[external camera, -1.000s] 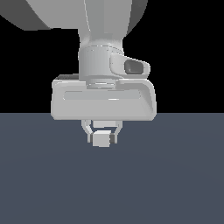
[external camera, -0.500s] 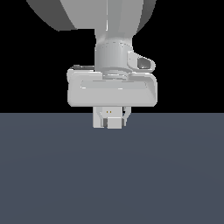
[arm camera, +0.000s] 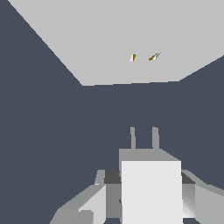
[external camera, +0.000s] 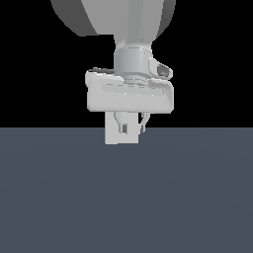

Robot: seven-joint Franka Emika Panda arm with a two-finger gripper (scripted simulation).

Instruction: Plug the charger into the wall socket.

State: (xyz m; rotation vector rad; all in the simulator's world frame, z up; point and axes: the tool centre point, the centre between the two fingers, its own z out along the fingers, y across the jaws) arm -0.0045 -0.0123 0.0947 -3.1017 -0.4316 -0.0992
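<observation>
White and small, the charger (arm camera: 151, 192) is a plain block with two thin prongs sticking out of its front end. The pincer (arm camera: 144, 194) pinches it, one finger (arm camera: 94, 203) on each side. In the wrist view the prongs point toward the wall socket (arm camera: 105, 39), but they do not touch it; a strip of dark surface (arm camera: 52, 131) shows between them.

The wall socket is a flat white plate, bigger than the charger. It has two tiny orange-brown holes (arm camera: 142, 57) close together. The prongs look lined up with the holes.

In the exterior view the pincer (external camera: 132, 129) hangs down from the big grey arm (external camera: 128, 59), low over the dark blue-grey surface (external camera: 126, 197). A white block shape (external camera: 112, 136) shows behind the fingers (external camera: 143, 123) there. From this side it is hard to tell if that white shape is the charger or the plate. The background above the surface is black.
</observation>
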